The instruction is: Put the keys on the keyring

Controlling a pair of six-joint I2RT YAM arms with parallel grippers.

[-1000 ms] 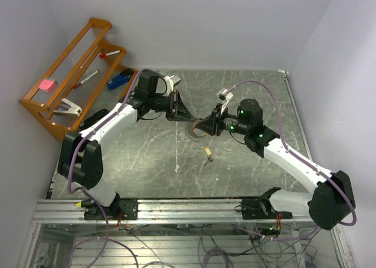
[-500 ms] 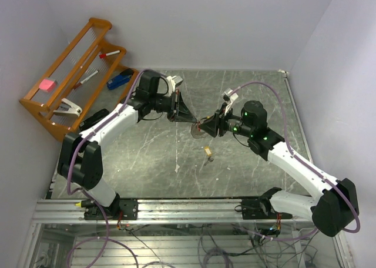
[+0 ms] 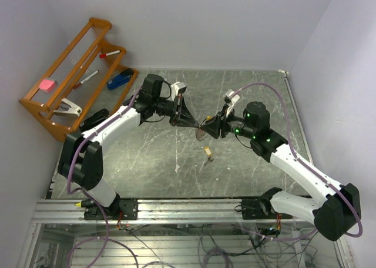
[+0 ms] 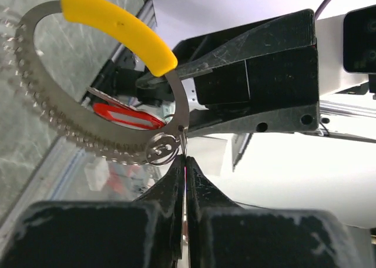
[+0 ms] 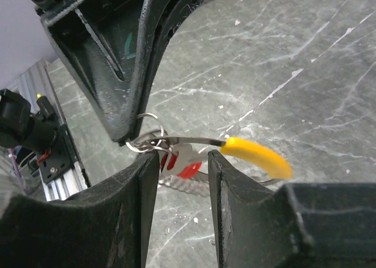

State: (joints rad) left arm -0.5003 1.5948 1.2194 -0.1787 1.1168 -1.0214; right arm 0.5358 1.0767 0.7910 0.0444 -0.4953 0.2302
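Observation:
The keyring (image 4: 183, 103), a silvery beaded ring with a curved yellow tag (image 4: 117, 30), is held in the air between both grippers (image 3: 202, 131). My left gripper (image 4: 185, 158) is shut on the ring's thin band beside a small split ring (image 4: 161, 148). The red-headed key (image 4: 126, 116) hangs at the ring. In the right wrist view, my right gripper (image 5: 181, 162) stands open with the red key (image 5: 191, 170) and the band between its fingers, the yellow tag (image 5: 255, 156) to the right. The yellow and grey key (image 3: 208, 153) lies on the table below them.
A wooden rack (image 3: 35, 106) at the back left holds a blue stapler (image 3: 120, 79), a pink block (image 3: 47, 84) and markers. An aluminium rail (image 3: 176, 209) runs along the near edge. Walls close in at the back and right.
Both grippers have shifted slightly right and nearer, keeping the ring between them. The left arm has reached further toward the centre. The yellow and grey key has not moved.

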